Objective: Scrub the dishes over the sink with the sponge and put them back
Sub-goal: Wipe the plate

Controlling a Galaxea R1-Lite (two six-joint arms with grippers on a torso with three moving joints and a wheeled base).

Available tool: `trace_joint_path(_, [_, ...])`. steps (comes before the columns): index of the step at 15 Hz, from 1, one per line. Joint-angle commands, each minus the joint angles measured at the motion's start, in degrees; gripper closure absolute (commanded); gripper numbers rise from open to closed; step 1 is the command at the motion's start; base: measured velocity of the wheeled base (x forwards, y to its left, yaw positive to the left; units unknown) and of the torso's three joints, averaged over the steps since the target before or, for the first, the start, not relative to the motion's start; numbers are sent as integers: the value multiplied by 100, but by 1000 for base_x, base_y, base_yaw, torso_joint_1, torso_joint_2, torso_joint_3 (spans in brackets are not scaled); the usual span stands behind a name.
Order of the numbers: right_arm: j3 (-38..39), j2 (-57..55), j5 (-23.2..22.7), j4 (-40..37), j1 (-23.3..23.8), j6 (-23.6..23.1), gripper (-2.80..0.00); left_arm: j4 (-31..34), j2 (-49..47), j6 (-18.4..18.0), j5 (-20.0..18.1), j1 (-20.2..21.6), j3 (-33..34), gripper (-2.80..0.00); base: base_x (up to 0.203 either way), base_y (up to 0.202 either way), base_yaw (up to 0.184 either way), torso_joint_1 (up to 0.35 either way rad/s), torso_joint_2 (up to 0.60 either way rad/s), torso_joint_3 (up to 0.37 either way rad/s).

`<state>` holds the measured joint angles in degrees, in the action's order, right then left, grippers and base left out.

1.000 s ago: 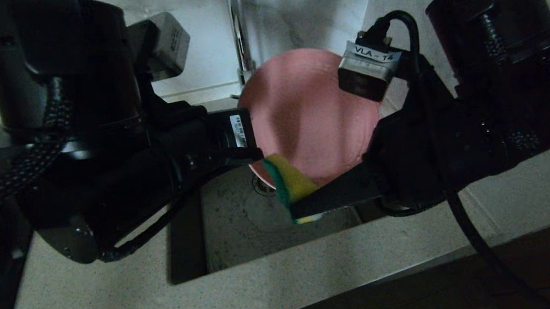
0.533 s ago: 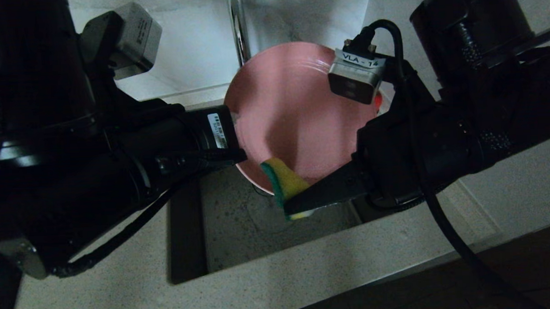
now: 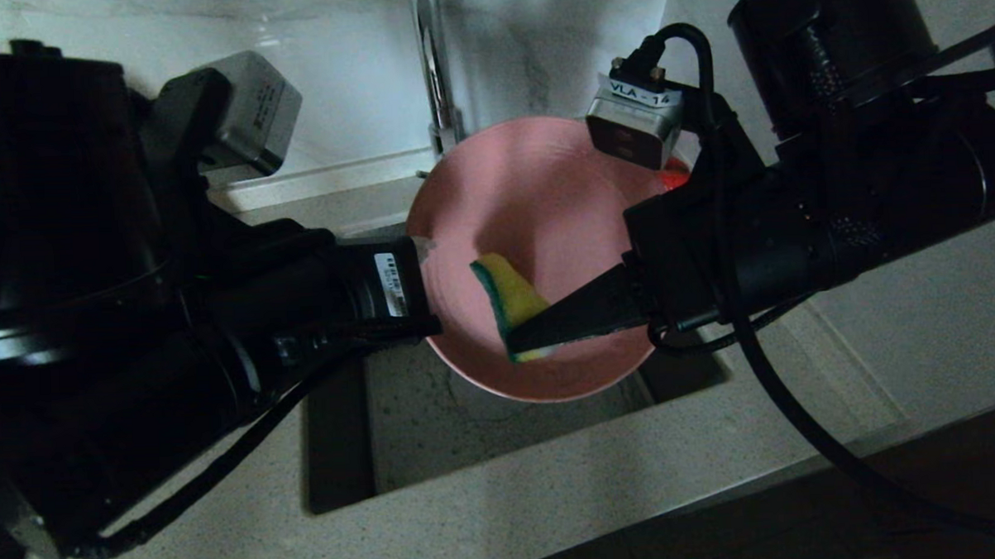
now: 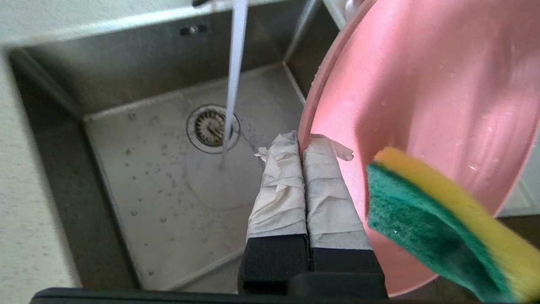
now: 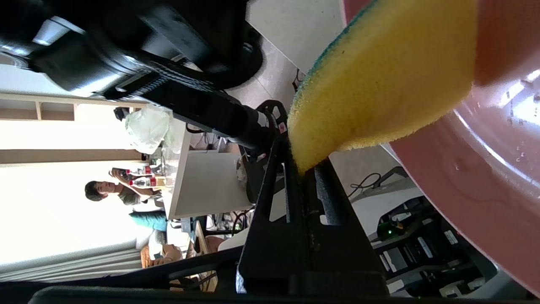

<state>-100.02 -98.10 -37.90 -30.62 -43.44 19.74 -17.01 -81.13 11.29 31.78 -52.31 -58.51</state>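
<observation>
Looks like a kitchen mock-up inside a lab/office tbh. Steel sink (image 4: 126, 177) w/ drain (image 4: 209, 128) center of the left wrist frame, tap water running, speckled stone counter (image 3: 555, 493) across the bottom of the head frame. Right wrist frame, left side: a person (image 5: 112, 192), shelving, cables, bright window w/ curtains.

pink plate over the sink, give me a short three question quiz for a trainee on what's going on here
1. True or false: the left gripper is shut on the rim of the round pink plate.
2. Which gripper holds the yellow sponge with a green scouring face: A left, B right, C neither?
3. Fill in: water from the chrome tap falls into the dark steel ____.

Key: 1 true; 2 B; 3 sink.
</observation>
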Motion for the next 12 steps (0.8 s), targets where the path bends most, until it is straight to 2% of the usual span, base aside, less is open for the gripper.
trace_joint_path(1, [-26,-95,19,-14,36,13,0,-13,163,2,21,-7,-13,0,0,0,0,0,0,0])
trace_joint_path(6, [-208,-254,428,-30,211,13,0,-4,247,-18,14,-7,21,0,0,0,0,0,0,0])
trace_joint_path(10, [-442,-236,520,-84,310,30,0,4,282,-68,4,-16,98,0,0,0,0,0,0,0])
trace_joint_path(12, [-568,-186,521,-99,394,39,0,-12,286,-202,-4,-20,270,0,0,0,0,0,0,0])
